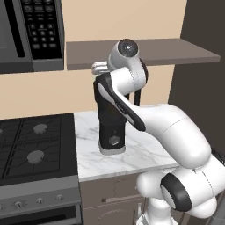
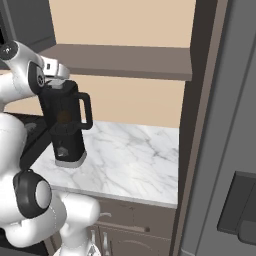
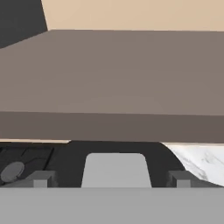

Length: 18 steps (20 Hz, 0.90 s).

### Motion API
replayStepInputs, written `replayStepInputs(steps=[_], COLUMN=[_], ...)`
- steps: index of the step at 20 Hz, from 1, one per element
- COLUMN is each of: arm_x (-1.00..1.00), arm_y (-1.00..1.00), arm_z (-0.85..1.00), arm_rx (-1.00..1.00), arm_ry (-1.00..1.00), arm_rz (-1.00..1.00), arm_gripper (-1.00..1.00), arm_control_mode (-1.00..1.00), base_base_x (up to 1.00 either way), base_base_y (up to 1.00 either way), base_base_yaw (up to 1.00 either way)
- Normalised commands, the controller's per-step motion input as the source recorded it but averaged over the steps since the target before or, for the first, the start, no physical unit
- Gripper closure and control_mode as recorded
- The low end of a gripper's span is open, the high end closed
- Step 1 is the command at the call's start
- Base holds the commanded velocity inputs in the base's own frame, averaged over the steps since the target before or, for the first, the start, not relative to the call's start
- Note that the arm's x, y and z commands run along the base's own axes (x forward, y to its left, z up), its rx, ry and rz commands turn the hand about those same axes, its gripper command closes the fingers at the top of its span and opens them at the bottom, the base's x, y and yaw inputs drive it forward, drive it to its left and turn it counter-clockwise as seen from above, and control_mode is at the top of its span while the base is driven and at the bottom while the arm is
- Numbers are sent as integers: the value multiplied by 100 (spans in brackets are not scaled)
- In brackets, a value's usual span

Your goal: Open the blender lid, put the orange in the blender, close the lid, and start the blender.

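Note:
The black blender [image 1: 110,125] stands on the marble counter [image 2: 135,150], its loop handle [image 2: 86,111] turned to the right and its silvery knob [image 1: 114,140] low on the front. The blender lid [image 3: 70,158] sits on the jar, with its light grey square plug [image 3: 114,168] at the centre. My gripper [image 3: 111,179] hovers just over the lid, open, its fingertips [image 3: 41,179] wide apart on either side of the plug and not touching it. From the right base view the gripper [image 2: 58,80] is at the jar's top. A dim orange-brown patch [image 2: 63,117] shows through the jar wall; I cannot confirm it is the orange.
A brown shelf [image 1: 145,50] runs close behind my hand. A gas stove [image 1: 35,145] lies left of the counter, below a microwave [image 1: 30,35]. A tall dark cabinet [image 2: 220,125] bounds the counter on the right.

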Motion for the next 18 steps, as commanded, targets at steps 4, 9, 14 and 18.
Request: replayStepInputs(steps=[4, 9, 14, 18], arm_x=[-76, -65, -41, -6], arm_y=[0, 4, 17, 39], arm_z=[-1, -45, -76, -66], arm_rx=[0, 0, 0, 0], arm_ry=[0, 1, 0, 0], arm_rz=[0, 0, -5, -20], arm_gripper=[-100, -100, -100, -100], arm_control_mode=[-100, -100, -100, -100], base_base_x=[0, 0, 0, 0], base_base_y=[0, 0, 0, 0], base_base_yaw=[0, 0, 0, 0])
